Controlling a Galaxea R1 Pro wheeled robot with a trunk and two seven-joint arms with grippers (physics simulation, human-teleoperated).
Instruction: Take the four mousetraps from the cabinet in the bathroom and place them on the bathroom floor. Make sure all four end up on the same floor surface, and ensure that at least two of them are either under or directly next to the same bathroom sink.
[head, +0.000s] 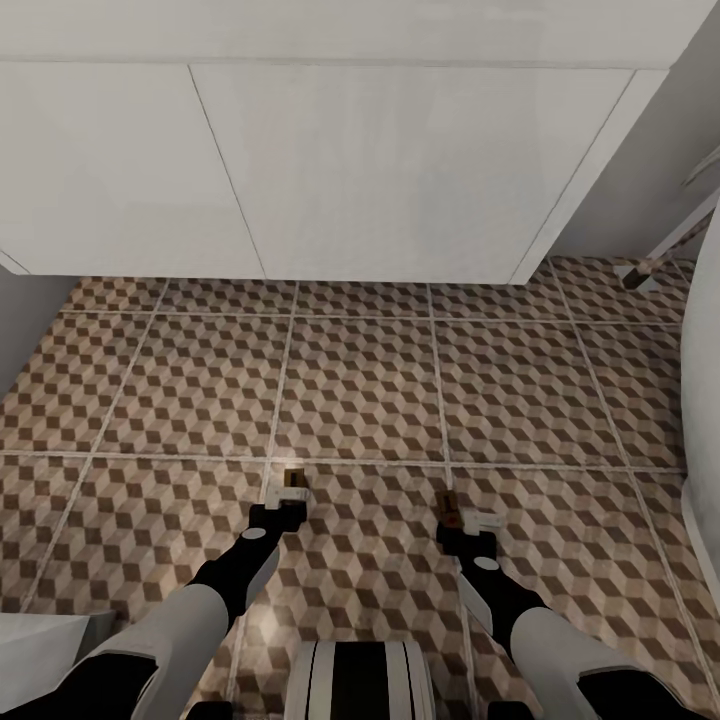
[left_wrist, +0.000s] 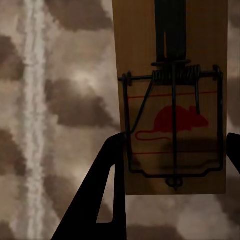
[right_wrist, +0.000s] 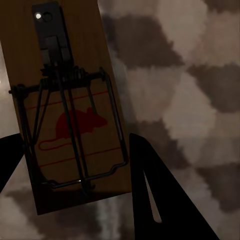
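Presently, item by item.

Left pincer (head: 289, 492): held low over the bathroom floor (head: 360, 380), at the end of the left arm's black forearm. Clenched on a mousetrap (head: 293, 480). In the left wrist view the two black fingers (left_wrist: 107, 165) stand at either long edge of the board, pressed to its sides near the wire-loop end, so the jaws are only as wide as the board.

Left mousetrap (left_wrist: 172, 100): light brown wooden board, dark wire frame, coiled spring across the middle, red mouse print beneath the wire. Held off the tiles; the cube pattern and a pale grout line show behind it.

Right pincer (head: 462, 516): likewise low over the floor, at the end of the right arm. Grasping the second mousetrap (head: 452, 506). In the right wrist view one black finger (right_wrist: 145, 165) sits against the board's long edge and the other dark finger shows at the opposite edge.

Right mousetrap (right_wrist: 65, 110): same make, in deeper shade, tilted in the grip, red mouse print under the wire.

Floor: large square tiles, brown-and-beige cube pattern, pale grout.

White unit (head: 330, 160): wide, plain flat fronts, standing ahead of both arms beyond several rows of tile, well apart from the traps.
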